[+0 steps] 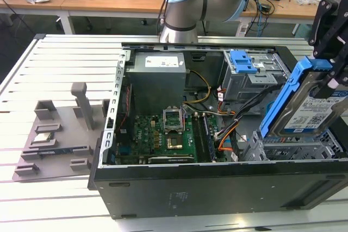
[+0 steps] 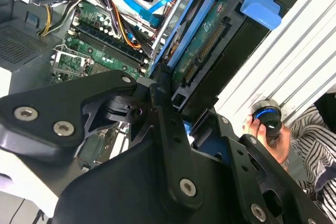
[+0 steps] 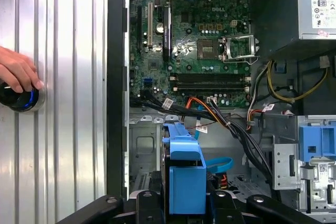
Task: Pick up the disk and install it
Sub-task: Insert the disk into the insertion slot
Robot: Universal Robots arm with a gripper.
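Note:
The disk (image 1: 304, 110) is a silver drive with a white-and-blue label in a blue plastic frame. It hangs tilted, steeply on edge, over the grey drive bay (image 1: 296, 146) at the front corner of the open computer case, on the exterior view's right. My gripper (image 1: 328, 80) is shut on the disk from above, its black fingers clamping the upper end. In the first wrist view the disk's blue frame (image 3: 184, 174) stands between the gripper (image 3: 184, 204) arms, over the bay. In the second wrist view the disk (image 2: 210, 40) shows its circuit-board side beyond the gripper (image 2: 186, 111).
The case holds a motherboard (image 1: 163, 134), a power supply (image 1: 157, 74), a grey cage with a blue latch (image 1: 247, 69) and loose cables (image 1: 228, 129) beside the bay. A grey parts fixture (image 1: 54, 139) lies on the slatted table. A person's hand (image 3: 18, 72) rests on a round knob (image 3: 21, 98).

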